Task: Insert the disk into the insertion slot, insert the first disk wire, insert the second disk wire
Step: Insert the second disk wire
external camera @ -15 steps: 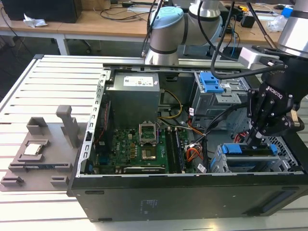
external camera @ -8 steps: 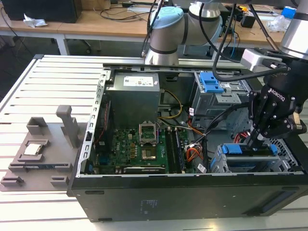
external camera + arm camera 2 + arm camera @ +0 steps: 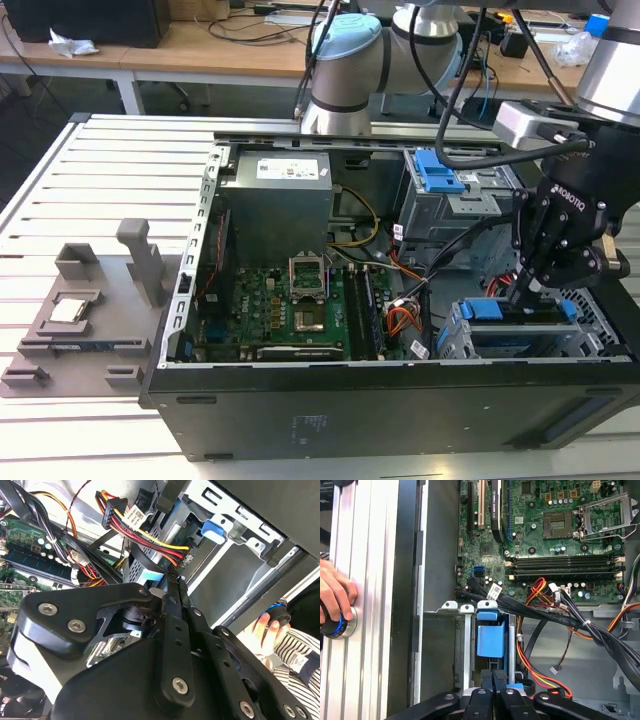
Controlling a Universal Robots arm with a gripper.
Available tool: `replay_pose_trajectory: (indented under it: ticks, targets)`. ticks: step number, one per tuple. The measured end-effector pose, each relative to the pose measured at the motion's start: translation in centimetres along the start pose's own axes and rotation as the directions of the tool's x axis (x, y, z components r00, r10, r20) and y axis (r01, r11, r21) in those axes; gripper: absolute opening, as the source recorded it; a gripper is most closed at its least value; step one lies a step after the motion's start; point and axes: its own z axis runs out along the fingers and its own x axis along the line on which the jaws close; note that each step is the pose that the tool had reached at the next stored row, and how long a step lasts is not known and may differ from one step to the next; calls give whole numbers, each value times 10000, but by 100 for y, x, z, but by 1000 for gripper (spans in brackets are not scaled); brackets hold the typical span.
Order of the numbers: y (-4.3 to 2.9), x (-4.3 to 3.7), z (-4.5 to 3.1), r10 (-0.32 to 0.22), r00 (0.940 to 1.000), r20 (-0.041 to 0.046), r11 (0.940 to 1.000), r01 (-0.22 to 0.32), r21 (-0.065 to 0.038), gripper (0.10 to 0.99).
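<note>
The disk, in its blue carrier (image 3: 497,310), lies inside the insertion slot (image 3: 452,340), the silver cage at the case's front corner on the exterior view's right. In the first wrist view the blue carrier (image 3: 490,635) sits between the cage rails (image 3: 465,645). My gripper (image 3: 522,292) stands directly over the carrier's edge. Its fingers are nearly closed in both wrist views, gripping the carrier's edge. I cannot pick the disk wires out of the cable tangle.
An orange, yellow and black wire bundle (image 3: 150,535) with a dark plug crosses just beyond the fingers. A taller grey bay with blue latches (image 3: 440,180) stands behind. The motherboard (image 3: 290,300) fills the case middle. A person's hand (image 3: 335,597) rests on a round knob outside the case.
</note>
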Motion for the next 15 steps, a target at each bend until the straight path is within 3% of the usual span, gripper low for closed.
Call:
replay_pose_trajectory:
  ticks: [10,12,15]
  targets:
    - [-2,-2,27,1,10000,2,10000,-1,0,141]
    - [5,14,-35,2,10000,7,10000,-2,-1,141]
    - [5,14,-41,1,10000,2,10000,-1,0,141]
